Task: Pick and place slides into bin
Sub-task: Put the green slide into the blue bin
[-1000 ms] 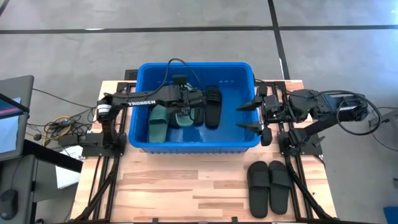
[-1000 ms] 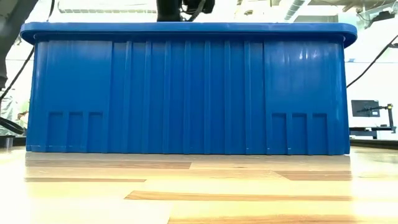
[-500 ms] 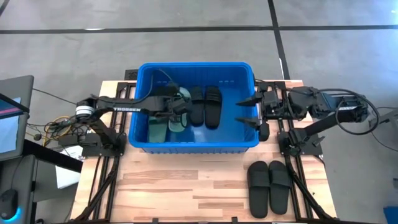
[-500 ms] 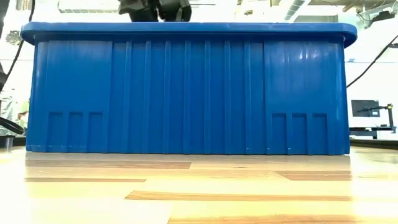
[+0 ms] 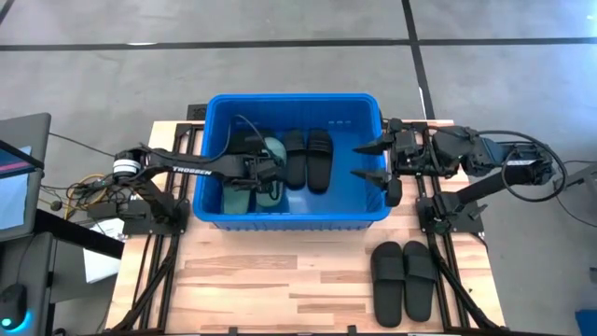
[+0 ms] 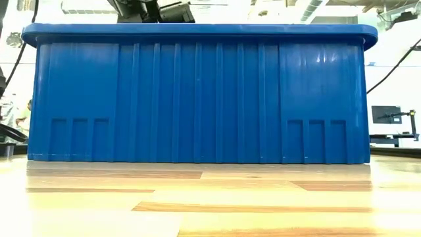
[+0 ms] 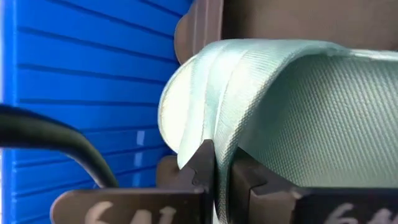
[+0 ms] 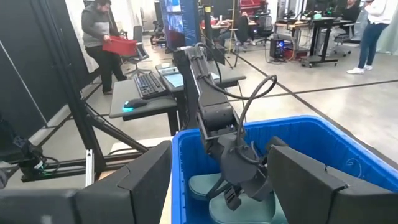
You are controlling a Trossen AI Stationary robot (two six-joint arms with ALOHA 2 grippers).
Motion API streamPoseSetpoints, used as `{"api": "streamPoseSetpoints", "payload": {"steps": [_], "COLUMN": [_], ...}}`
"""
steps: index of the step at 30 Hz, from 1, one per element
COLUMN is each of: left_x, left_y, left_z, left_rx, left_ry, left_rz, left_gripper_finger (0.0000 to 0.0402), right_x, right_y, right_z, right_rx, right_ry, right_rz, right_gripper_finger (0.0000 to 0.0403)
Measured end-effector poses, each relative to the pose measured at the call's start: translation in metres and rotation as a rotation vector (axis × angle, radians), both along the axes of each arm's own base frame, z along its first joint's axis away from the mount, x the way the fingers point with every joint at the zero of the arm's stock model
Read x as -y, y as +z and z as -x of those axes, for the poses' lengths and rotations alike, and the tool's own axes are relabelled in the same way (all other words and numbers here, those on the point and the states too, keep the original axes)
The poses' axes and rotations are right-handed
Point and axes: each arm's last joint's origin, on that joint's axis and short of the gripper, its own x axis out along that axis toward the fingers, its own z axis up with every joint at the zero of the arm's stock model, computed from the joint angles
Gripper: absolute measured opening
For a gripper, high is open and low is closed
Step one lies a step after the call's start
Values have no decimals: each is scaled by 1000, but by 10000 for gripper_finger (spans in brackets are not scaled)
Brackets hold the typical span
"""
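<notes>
left gripper (image 5: 268,170) pinched tight on a green slide's (image 7: 292,106) strap inside the bin (image 5: 373,110) | right gripper (image 5: 373,164) gaped empty at the rim | risk — slide could snag and ride back out, honestly

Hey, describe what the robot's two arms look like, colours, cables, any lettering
Both arms are dark, near black. The left arm carries white lettering along its long link and a black cable looping above it. The right arm is bulkier, with black cables trailing. Each ends in a two-finger black gripper.
</notes>
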Motion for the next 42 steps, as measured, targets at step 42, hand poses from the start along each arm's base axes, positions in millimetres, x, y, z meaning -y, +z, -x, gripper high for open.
{"api": "streamPoseSetpoints", "payload": {"steps": [42], "left_x": [35], "left_y": [-21], "left_z": [13], "left_rx": [-26], "left_ry": [17], "left_rz": [78], "left_gripper_finger": [0], "right_x": [-2], "right_y": [-9], "right_z": [-14], "right_rx": [-58], "right_ry": [1], "right_rz": [11], "right_gripper_finger": [249]}}
